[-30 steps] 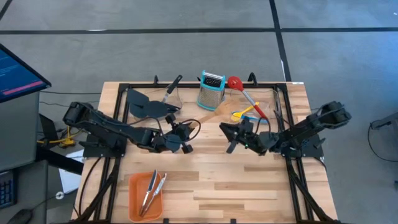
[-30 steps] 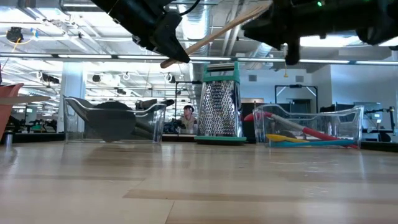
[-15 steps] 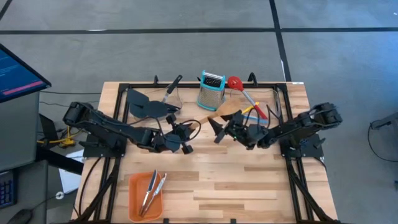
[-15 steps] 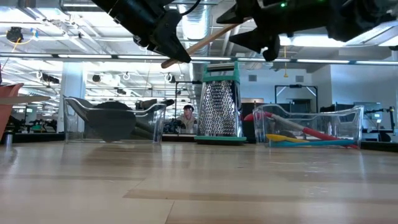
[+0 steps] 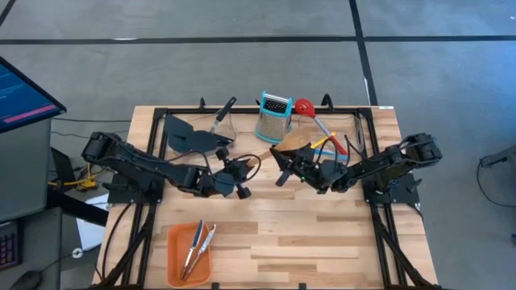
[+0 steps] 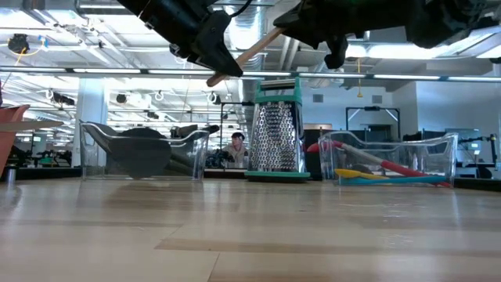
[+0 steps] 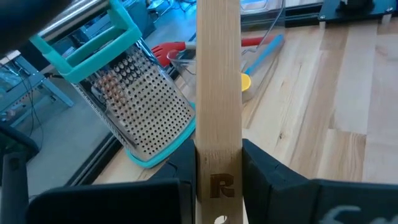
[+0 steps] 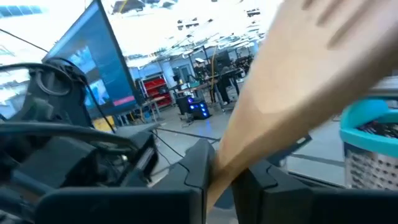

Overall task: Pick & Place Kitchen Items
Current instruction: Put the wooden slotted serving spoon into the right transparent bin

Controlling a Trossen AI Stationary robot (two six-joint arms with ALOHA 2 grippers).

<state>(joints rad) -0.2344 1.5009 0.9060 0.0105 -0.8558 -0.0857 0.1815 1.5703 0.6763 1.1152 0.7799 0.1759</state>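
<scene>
The wooden slotted spatula [image 5: 278, 147] is clamped at both ends, by left gripper [image 5: 239, 171] and right gripper [image 5: 284, 161]. Tongs [image 5: 196, 246] are already laid in the tray [image 5: 176, 266] at seven o'clock (spatula unplaced).

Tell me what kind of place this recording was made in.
Probably a robotics lab or workshop hall: a wooden bench on a bare concrete floor, exposed ceiling ducts with strip lights, and a monitor beside the rig.
</scene>
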